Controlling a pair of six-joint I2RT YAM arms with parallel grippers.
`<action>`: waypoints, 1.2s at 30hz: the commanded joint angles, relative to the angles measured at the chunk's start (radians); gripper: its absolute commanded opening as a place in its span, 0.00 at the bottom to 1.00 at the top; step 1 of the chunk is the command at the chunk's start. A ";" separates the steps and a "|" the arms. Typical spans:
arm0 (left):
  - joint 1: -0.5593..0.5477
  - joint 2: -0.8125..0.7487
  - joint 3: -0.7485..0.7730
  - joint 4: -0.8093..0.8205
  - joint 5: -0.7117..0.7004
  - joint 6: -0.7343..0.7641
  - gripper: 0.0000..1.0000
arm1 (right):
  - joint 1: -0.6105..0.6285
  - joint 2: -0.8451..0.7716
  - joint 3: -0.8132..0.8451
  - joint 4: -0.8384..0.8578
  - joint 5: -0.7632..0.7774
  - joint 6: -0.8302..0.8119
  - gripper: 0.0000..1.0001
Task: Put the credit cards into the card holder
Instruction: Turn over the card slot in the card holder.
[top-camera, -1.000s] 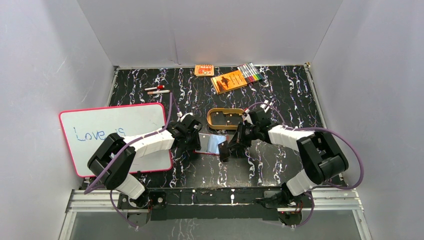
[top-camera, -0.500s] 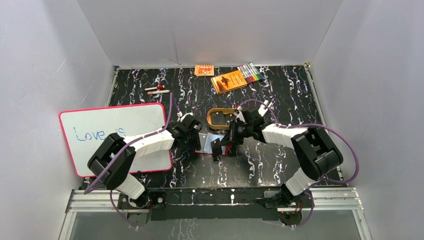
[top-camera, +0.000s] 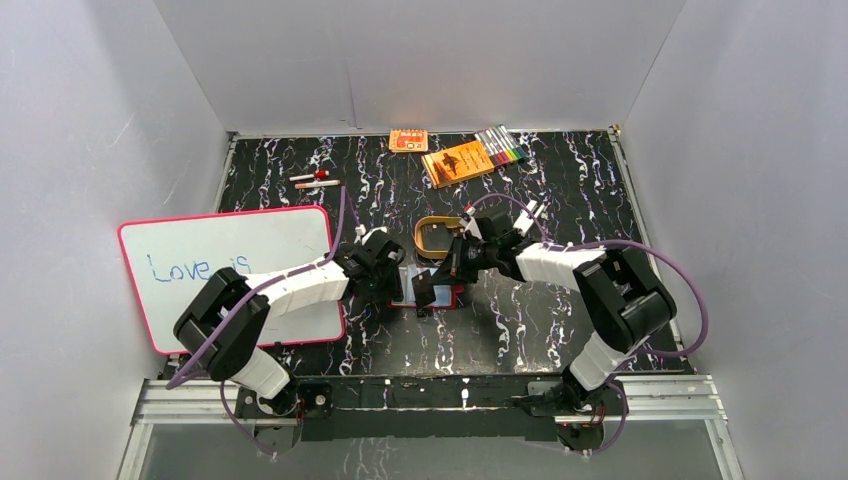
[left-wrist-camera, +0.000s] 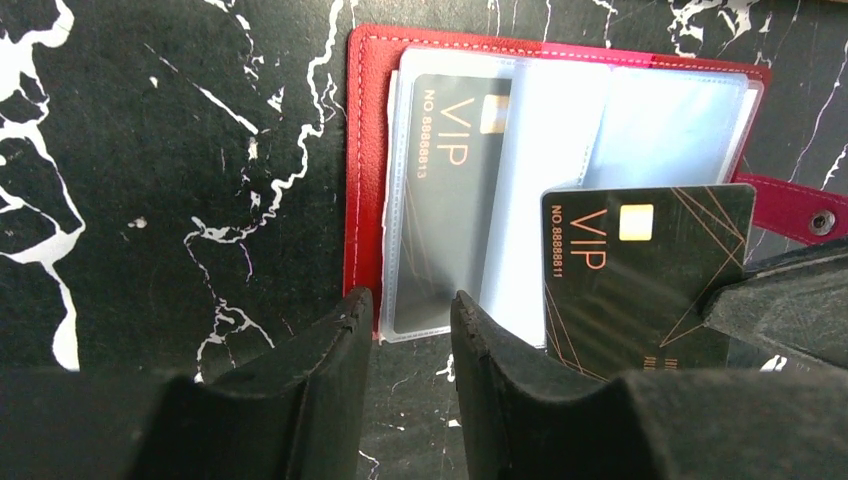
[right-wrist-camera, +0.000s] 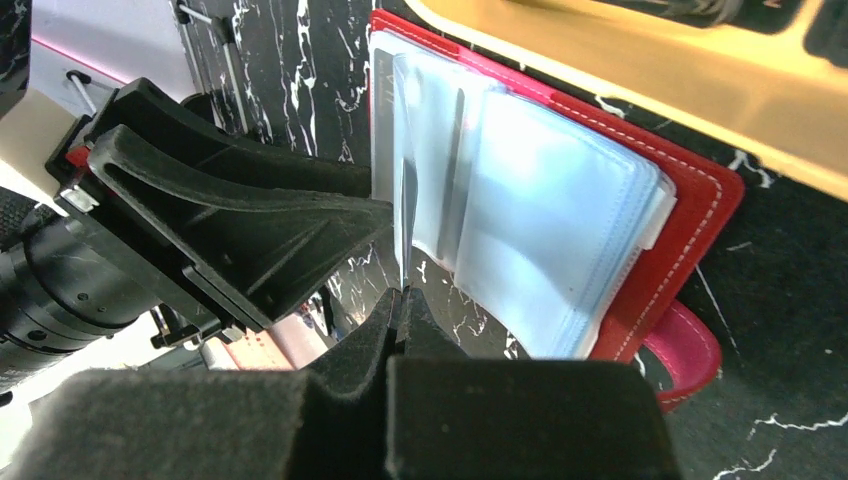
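The red card holder (left-wrist-camera: 365, 170) lies open on the table, clear sleeves (left-wrist-camera: 560, 130) up. One black credit card (left-wrist-camera: 450, 190) sits inside the left sleeve. My right gripper (right-wrist-camera: 402, 298) is shut on a second black credit card (left-wrist-camera: 640, 280), seen edge-on in the right wrist view (right-wrist-camera: 405, 230), and holds it tilted over the near edge of the sleeves. My left gripper (left-wrist-camera: 412, 305) is open with a narrow gap, empty, its tips at the holder's near left corner. In the top view the holder (top-camera: 452, 296) lies between both grippers.
A tan-yellow oval tray (top-camera: 440, 238) stands just behind the holder. A whiteboard (top-camera: 230, 270) lies at the left. Orange packets (top-camera: 458, 162) and a set of markers (top-camera: 500, 145) lie at the back, and small pens (top-camera: 315, 180) at the back left.
My right gripper has moved left with the black card, from beside the holder to over its sleeves. The left arm has not moved.
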 joint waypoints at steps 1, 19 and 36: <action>-0.006 -0.058 0.024 -0.048 -0.019 0.002 0.34 | 0.014 0.020 0.046 0.052 -0.010 0.006 0.00; -0.005 -0.125 0.131 -0.110 -0.063 0.015 0.41 | 0.070 0.073 0.119 0.055 -0.039 -0.045 0.00; -0.004 0.069 0.305 -0.136 -0.059 0.093 0.44 | 0.090 0.148 0.166 0.065 -0.063 -0.079 0.00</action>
